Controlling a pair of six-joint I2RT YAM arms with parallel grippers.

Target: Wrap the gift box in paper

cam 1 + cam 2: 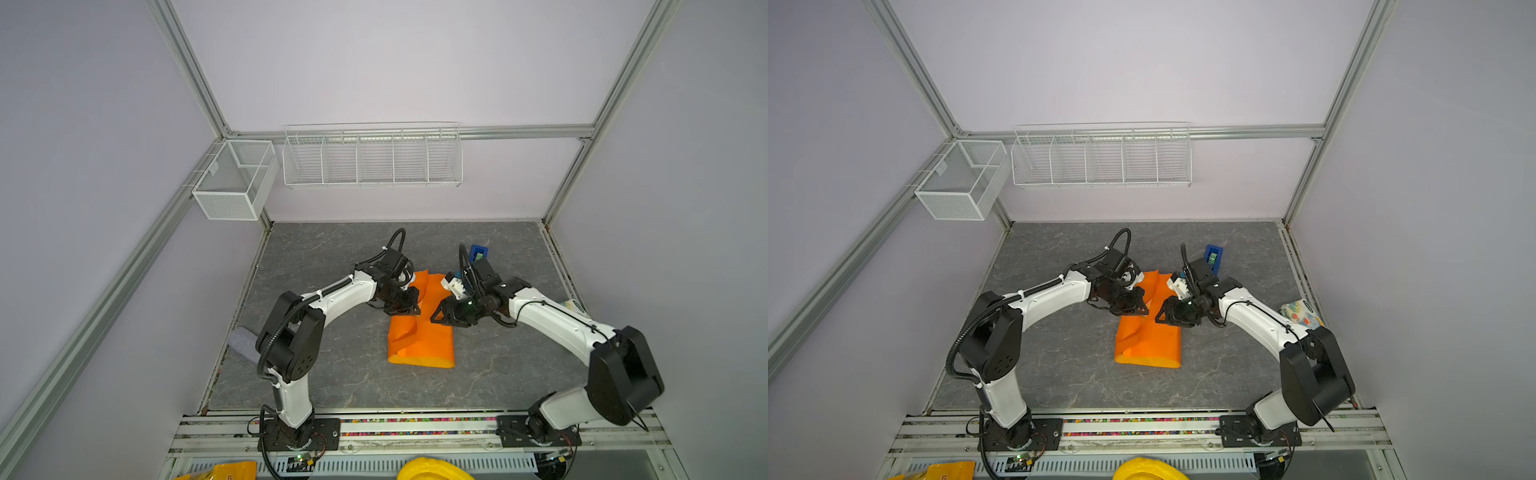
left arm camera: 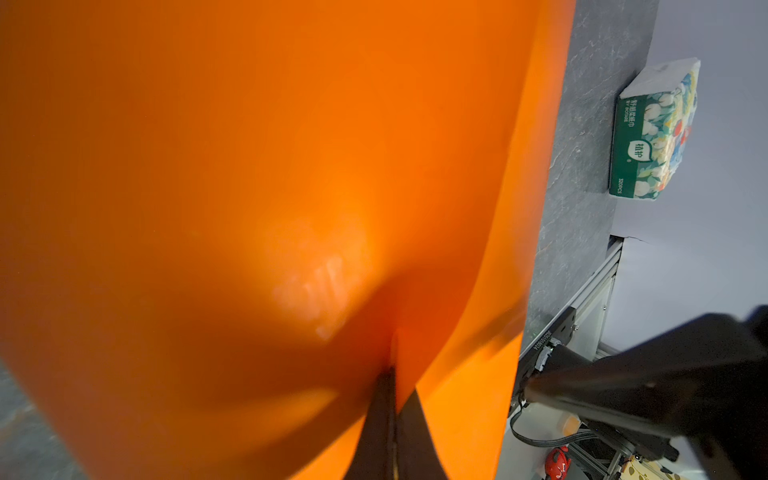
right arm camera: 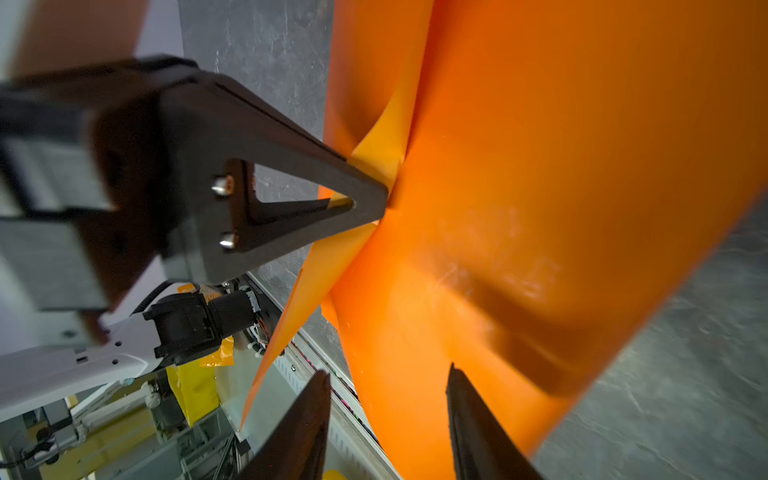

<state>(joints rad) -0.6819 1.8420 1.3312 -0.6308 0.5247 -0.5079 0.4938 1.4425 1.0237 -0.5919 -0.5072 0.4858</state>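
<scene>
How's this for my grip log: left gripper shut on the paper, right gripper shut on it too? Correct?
The left gripper is shut on the paper, yes; but the right gripper is open, jaws apart, as the right wrist view shows.

The paper (image 1: 428, 345) lies in the middle of the tabletop (image 1: 332, 382); the tape dispenser (image 1: 478, 251) at its one o'clock, the tissue packet (image 1: 1300, 313) at three.

The patterned tissue packet (image 2: 652, 133) at the table's right edge carries a green panel reading "BY BOTARE" and "320PCS". Chinese characters stand beside these; nothing else can be read.
</scene>
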